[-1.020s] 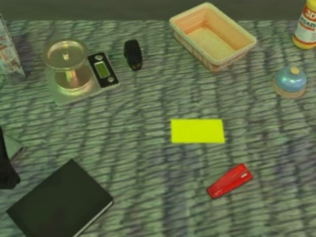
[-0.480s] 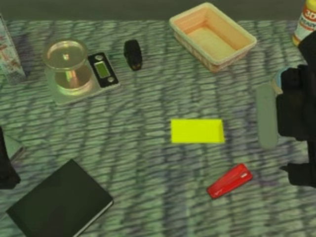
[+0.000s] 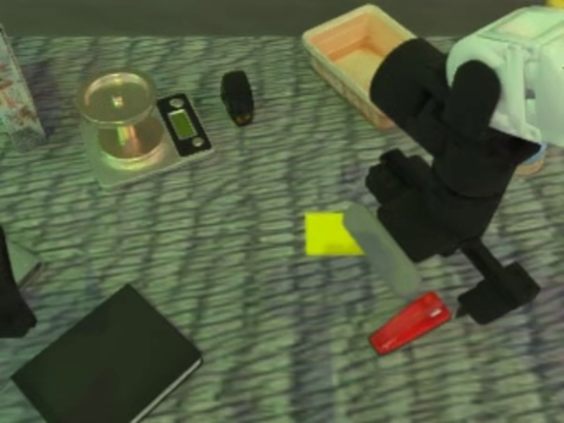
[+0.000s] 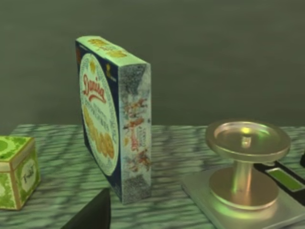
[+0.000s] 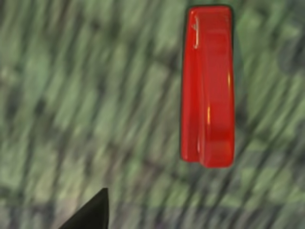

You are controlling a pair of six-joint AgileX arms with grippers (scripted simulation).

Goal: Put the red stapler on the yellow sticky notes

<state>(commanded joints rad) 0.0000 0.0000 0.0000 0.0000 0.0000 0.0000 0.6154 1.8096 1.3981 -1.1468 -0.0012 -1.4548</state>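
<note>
Over the table's right half, my right pincer [image 3: 480,295]: beside the stapler's end, spread I cannot tell.
Red stapler [image 3: 410,323]: flat on table (untouched).
Yellow sticky notes [image 3: 328,234]: partly hidden under arm.
Left arm: parked at left edge.

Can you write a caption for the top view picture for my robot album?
Right arm's tool hovers beside the red stapler, its arm covering part of the yellow sticky notes.

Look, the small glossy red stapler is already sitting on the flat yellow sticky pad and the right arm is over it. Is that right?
Not quite. The small glossy red stapler lies on the bare table, apart from the flat yellow sticky pad, as the top view shows. The right arm's gripper is indeed over there, beside the stapler.
</note>
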